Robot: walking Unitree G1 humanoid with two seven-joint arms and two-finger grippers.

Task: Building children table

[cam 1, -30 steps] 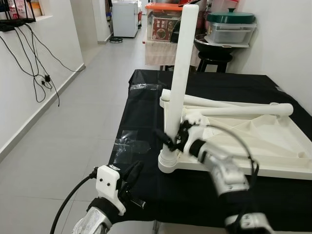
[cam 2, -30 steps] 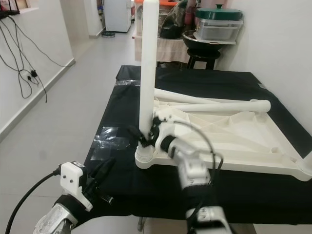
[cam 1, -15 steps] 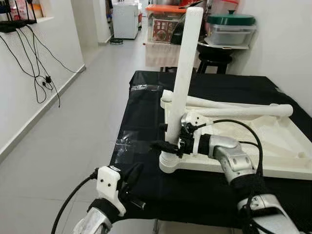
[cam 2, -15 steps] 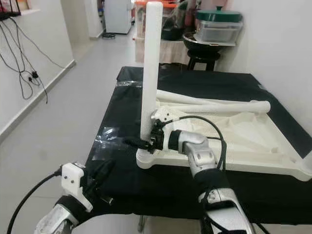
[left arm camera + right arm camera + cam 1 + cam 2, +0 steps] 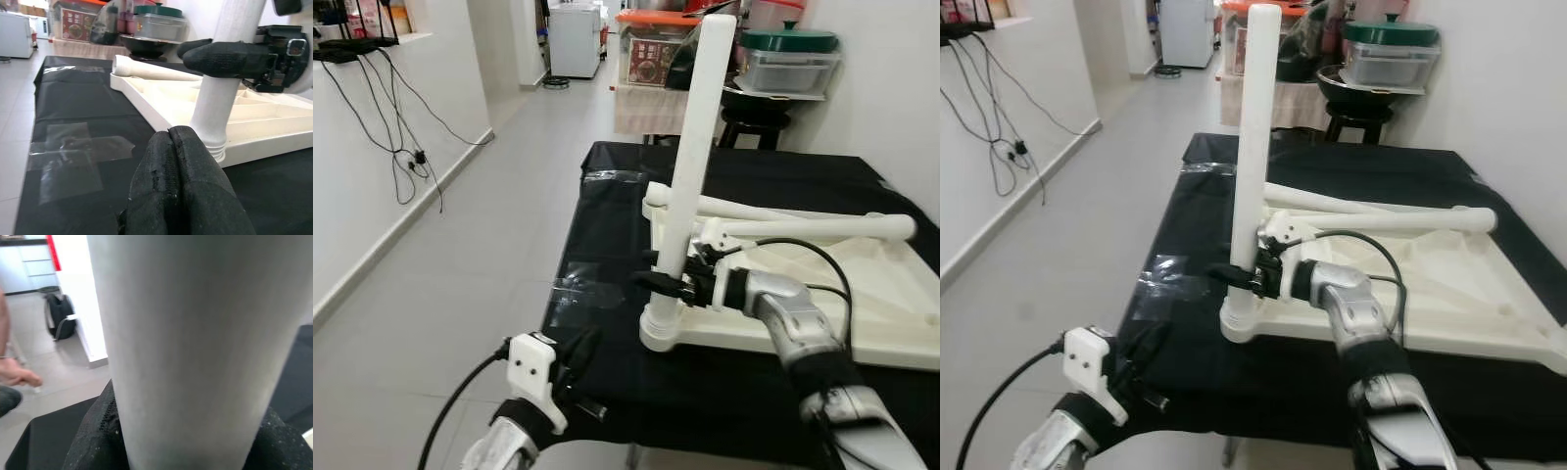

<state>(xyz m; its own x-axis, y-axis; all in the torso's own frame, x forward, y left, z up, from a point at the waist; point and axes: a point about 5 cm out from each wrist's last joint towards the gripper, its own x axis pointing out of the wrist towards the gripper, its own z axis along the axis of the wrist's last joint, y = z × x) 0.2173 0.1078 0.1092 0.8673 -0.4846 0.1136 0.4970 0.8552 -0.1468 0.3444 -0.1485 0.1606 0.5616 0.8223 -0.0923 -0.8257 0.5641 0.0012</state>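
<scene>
An upturned white children's table top (image 5: 862, 294) lies on the black-covered table (image 5: 607, 225). One white leg (image 5: 697, 147) stands nearly upright in its near-left corner socket, leaning slightly right. My right gripper (image 5: 658, 284) is shut on this leg low down, just above the socket; up close the leg (image 5: 195, 333) sits between the fingers. Two more white legs (image 5: 803, 227) lie across the table top. My left gripper (image 5: 171, 161) is shut on nothing and hangs low at the table's front-left edge (image 5: 579, 352).
A patch of clear tape (image 5: 582, 289) sticks to the black cover left of the socket. Behind the table stand a stool with a pan and lidded containers (image 5: 773, 78). Cables (image 5: 401, 147) hang on the left wall. A person's hand (image 5: 14, 374) shows in the right wrist view.
My right forearm has swung from in front of the leg round to its right, and the fingers now lie level around the leg's lower part. The left gripper has stayed put.
</scene>
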